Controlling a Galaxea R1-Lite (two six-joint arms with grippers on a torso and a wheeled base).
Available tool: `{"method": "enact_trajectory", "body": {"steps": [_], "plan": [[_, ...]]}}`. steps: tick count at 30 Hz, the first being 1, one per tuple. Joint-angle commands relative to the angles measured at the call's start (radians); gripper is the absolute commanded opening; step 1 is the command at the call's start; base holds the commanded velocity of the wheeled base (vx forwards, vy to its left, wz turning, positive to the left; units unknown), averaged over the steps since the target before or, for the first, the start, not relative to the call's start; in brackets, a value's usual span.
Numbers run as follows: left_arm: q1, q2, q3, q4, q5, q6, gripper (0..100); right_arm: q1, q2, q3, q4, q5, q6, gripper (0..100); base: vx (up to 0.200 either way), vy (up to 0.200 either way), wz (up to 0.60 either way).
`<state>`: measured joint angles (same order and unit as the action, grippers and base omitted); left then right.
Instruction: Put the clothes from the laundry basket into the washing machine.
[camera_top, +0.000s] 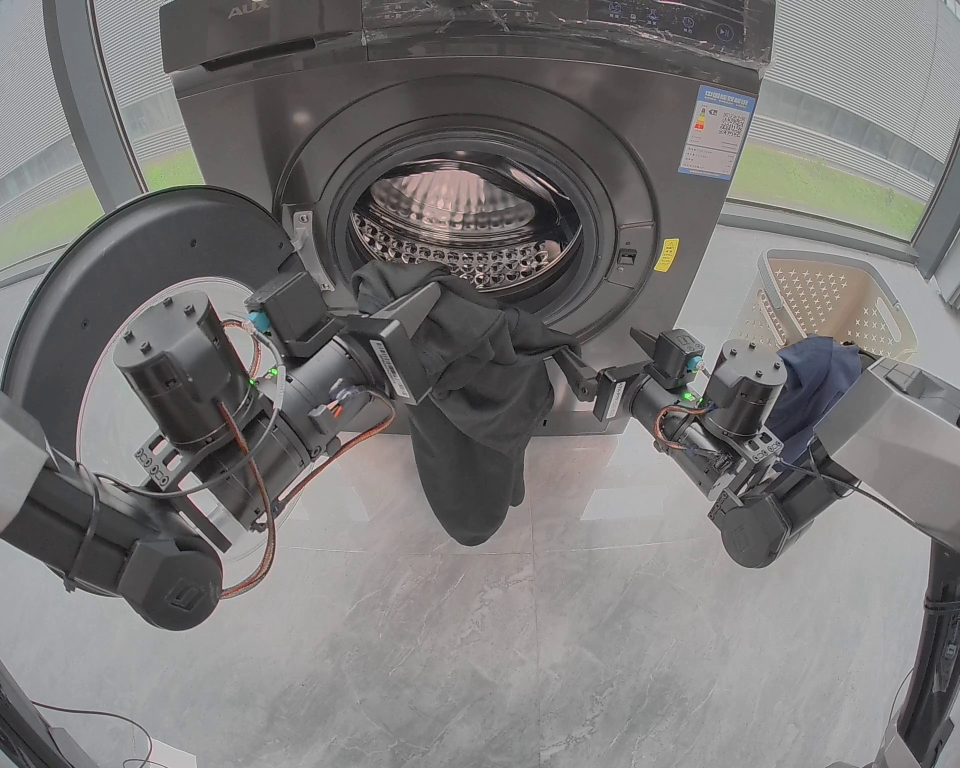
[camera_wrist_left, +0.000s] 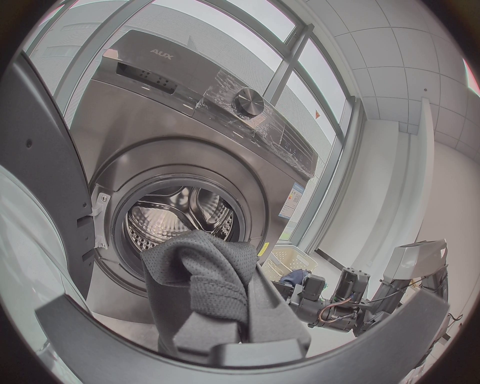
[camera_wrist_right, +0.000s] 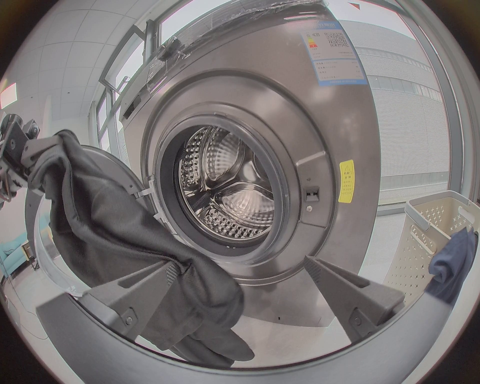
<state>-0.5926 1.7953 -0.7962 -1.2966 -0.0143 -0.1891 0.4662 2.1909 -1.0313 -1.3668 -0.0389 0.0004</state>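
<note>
Dark grey garment is hanging in front of the washer mouth, still outside the drum. Its top is bunching up level w/ the lower part of the opening, and the rest is drooping down past the front panel twd the floor. L hand is clamping it high up, fingers closed on a thick fold. R hand is sitting just beside the garment's right edge, fingers spread wide and gripping nothing. In the right wrist view the cloth is overlapping the tip of one finger; can't tell if it's touching. Door is standing wide open on the robot's left, behind the L arm. Basket is sitting on the floor right of the washer, near the R arm, w/ a blue cloth draping over its rim.
</note>
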Motion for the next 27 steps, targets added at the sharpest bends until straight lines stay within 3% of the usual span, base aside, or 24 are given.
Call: {"method": "enact_trajectory", "body": {"steps": [1, 9, 16, 27], "plan": [[-0.003, 0.019, -0.005, -0.004, 0.002, 0.0, 0, 0.008, -0.026, 0.004, 0.0, 0.002, 0.0, 100, 0.0, 0.0, 0.0], [-0.009, 0.013, -0.005, -0.013, -0.004, -0.001, 0, 0.008, -0.013, -0.004, 0.006, -0.001, 0.0, 100, 0.0, 0.0, 0.0], [-0.016, 0.003, 0.034, -0.035, -0.009, -0.004, 0, 0.009, 0.109, -0.101, 0.003, 0.001, 0.001, 100, 0.0, 0.0, 0.0], [-0.018, 0.013, 0.049, -0.055, -0.007, -0.003, 0, 0.052, 0.141, -0.09, -0.008, -0.001, 0.003, 100, 0.0, 0.0, 0.0]]}}
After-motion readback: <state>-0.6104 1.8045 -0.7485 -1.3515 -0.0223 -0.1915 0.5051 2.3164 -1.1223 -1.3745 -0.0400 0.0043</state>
